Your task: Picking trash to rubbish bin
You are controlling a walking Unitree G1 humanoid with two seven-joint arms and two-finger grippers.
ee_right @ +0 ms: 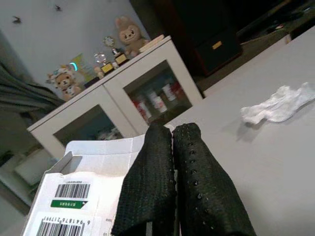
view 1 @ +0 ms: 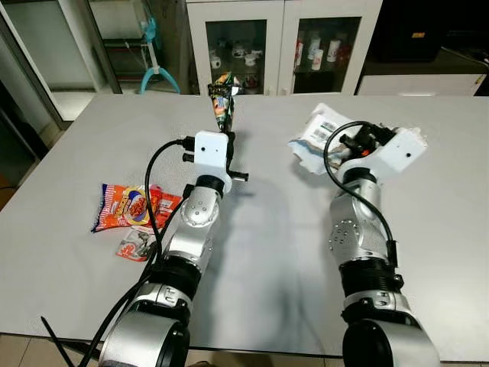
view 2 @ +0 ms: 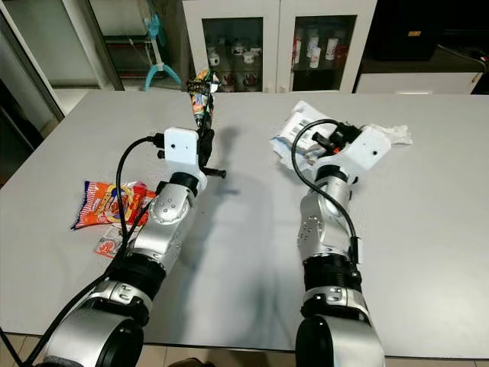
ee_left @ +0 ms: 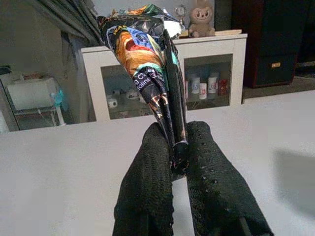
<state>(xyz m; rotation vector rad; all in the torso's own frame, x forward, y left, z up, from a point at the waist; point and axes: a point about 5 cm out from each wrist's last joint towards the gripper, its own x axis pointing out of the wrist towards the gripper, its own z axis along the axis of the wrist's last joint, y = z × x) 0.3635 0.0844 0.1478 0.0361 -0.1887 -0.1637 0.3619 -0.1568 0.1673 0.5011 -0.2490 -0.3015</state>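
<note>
- Landmark: grey table (view 1: 267,252), both arms reach out over it.
- Left gripper (ee_left: 178,160) raised above table's mid-far part, fingers pinched tight on a dark printed cone-shaped wrapper (view 1: 222,99); wrapper sticks up and away from the fingers, clear of the tabletop.
- Right gripper (ee_right: 172,142) over table's far right part, fingers pressed together on edge of a white cardboard box w/ barcode labels (ee_right: 74,196); box flap open, box seen at (view 1: 317,138).
- Crumpled white tissue (ee_right: 278,105) lies on table just beyond right gripper, apart from the box.
- Red/orange snack packet (view 1: 130,205) flat on table's left part, beside left forearm; small red-white wrapper (view 1: 136,245) just nearer the robot, touching or nearly touching the packet, can't tell which.
- Black cable loops over each forearm; left one crosses in front of the snack packet.
- Beyond table's far edge: white glass-door cabinet (view 1: 283,38) w/ cups and bottles inside, plush toys and small trophies on top in the wrist views; teal stand (view 1: 157,53) to its left; dark cabinet (view 1: 428,34) to its right.
</note>
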